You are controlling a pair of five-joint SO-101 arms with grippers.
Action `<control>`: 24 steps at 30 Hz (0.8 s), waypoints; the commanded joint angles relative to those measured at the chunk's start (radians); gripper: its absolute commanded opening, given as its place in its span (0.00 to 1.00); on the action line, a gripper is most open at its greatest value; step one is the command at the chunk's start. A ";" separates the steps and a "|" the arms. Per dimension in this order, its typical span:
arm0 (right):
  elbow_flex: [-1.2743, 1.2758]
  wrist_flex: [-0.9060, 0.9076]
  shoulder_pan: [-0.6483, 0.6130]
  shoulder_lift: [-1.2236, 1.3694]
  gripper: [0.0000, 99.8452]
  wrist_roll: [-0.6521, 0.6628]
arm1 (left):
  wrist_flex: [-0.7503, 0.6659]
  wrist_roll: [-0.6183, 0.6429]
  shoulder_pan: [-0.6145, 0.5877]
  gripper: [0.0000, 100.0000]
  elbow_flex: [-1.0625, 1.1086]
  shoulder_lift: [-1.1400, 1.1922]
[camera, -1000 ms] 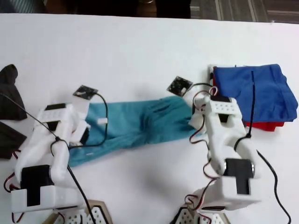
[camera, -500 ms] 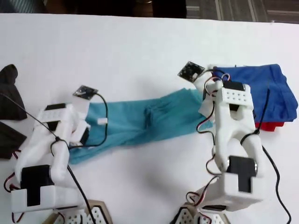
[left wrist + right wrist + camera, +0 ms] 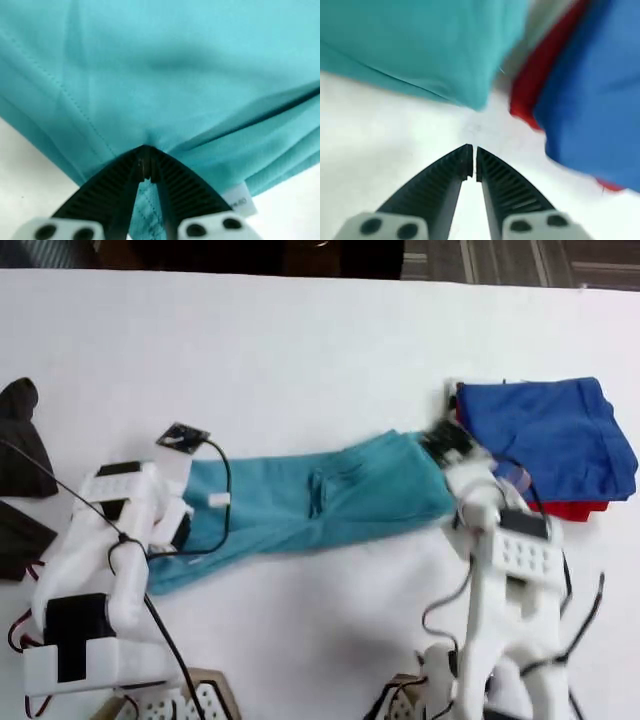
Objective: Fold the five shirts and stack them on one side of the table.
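left gripper (image 3: pixel 145 167) is clamped on the teal shirt (image 3: pixel 310 505) at its 9 o'clock end. the shirt lies long across mid-table (image 3: pixel 300 340). right gripper (image 3: pixel 470 161) is pinched shut on nothing, just beside the blue shirt (image 3: pixel 545 435) stacked on the red shirt (image 3: pixel 575 510) at 3 o'clock.

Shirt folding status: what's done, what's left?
Done: blue shirt lies folded on a red shirt at the table's right side. In hand: the teal shirt lies stretched long but rumpled, left end effector shut on its left end; right end effector shut, empty, by its other end. Left: fold and stack teal; dark cloth at the left edge looks unfolded.
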 commanded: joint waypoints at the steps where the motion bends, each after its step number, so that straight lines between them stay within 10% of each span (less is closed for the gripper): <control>1: 0.196 -0.117 0.076 -0.137 0.02 0.009 | -0.020 0.009 -0.029 0.03 -0.002 0.011; 24: 0.431 -0.254 0.084 -0.236 0.02 0.017 | 0.376 0.011 -0.025 0.03 -0.321 0.002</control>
